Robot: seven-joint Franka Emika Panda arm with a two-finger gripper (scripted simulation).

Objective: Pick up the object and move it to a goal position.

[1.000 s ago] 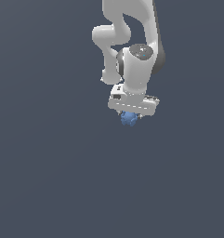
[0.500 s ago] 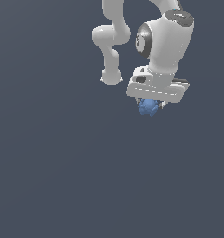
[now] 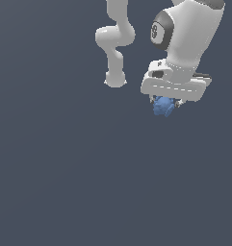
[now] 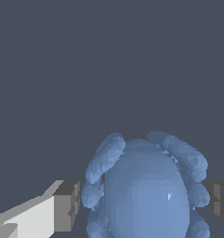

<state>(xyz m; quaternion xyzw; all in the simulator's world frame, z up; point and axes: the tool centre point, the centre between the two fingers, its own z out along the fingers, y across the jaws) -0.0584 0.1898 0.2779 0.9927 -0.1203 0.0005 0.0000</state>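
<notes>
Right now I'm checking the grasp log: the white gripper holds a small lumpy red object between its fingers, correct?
Not quite: the small lumpy object is blue, not red. The wrist view shows it between the white gripper's fingers, and the exterior view shows it under the hand.

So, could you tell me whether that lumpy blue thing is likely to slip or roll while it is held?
The blue thing looks rounded and bumpy, so it might roll if released. Its lobes probably give the gripper uneven contact, so it could twist.
</notes>
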